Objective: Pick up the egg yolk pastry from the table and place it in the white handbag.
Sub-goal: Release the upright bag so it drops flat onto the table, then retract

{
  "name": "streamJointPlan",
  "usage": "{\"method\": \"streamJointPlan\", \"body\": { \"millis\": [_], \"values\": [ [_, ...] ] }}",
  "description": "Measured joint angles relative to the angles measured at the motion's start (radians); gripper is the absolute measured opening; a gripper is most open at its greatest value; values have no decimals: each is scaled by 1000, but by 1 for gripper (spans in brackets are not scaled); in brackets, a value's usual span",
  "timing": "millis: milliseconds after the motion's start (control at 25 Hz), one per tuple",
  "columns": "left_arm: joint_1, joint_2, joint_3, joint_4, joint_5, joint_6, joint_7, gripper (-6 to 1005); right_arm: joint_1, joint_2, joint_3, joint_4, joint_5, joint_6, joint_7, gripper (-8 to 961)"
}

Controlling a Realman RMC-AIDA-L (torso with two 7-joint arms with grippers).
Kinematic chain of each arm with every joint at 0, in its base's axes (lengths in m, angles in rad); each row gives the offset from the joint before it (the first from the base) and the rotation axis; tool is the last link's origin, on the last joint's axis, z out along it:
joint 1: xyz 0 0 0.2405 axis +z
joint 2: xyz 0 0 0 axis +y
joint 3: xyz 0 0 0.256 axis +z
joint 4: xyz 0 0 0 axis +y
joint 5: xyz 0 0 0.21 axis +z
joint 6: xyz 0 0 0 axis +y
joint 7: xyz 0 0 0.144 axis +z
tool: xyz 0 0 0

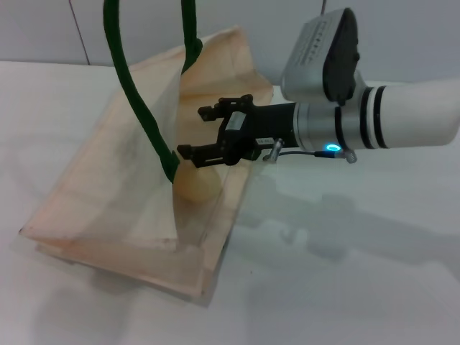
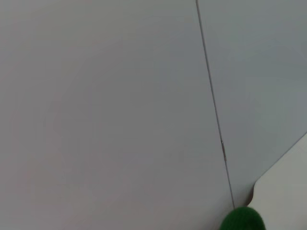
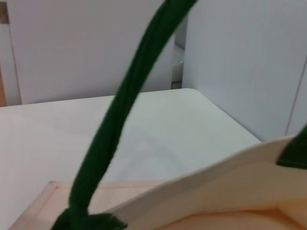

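The right tool [image 1: 192, 131] hangs inside the white handbag [image 1: 108, 208], fingers apart, egg yolk pastry [image 1: 196, 182] dropped at six o'clock (drop done). Next: pull out.

Right arm [image 1: 410, 115]: glossy white cylindrical forearm, two black bands near the wrist. Silver-grey wrist collar with a lit cyan ring indicator and a small metal stud. Grey camera housing with black face mounted on top. Thin black cable along the underside. Right gripper [image 1: 205, 131]: matte black, angular body, two slim notched fingers.
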Motion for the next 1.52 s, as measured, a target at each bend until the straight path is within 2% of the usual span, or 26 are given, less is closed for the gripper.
{"method": "streamJointPlan", "body": {
  "millis": [120, 200, 400, 560, 720, 880, 1080, 1280, 1440, 1520],
  "values": [
    [7, 0, -2, -3, 5, 0, 2, 140, -13, -12, 24, 2, -5, 0, 19, 827],
    [12, 0, -3, -6, 21, 1, 4, 140, -32, -30, 53, -1, -14, -2, 28, 822],
    [25, -1, -4, -10, 37, 7, 4, 140, -115, -121, 117, 17, -16, 27, 87, 814],
    [46, -2, -8, -18, 38, 17, 6, 141, -174, -170, 170, 19, -17, 49, 103, 810],
    [53, -2, -22, -37, 38, 19, 8, 141, -208, -178, 222, 26, -17, 56, 101, 805],
    [62, -4, -29, -66, 34, 47, 7, 141, -287, -182, 319, 85, -19, 60, 97, 801],
    [78, -5, -54, -115, 4, 93, 4, 141, -381, -175, 449, 192, -59, 88, 85, 616],
    [65, -2, -78, -156, -9, 96, 8, 142, -380, -155, 536, 195, -146, 132, 91, 375],
    [51, 0, -80, -193, -2, 104, 10, 142, -368, -149, 543, 191, -167, 134, 92, 306],
    [48, 0, -82, -209, -4, 113, 14, 215, -367, -148, 544, 191, -168, 135, 93, 271]
  ]
}}
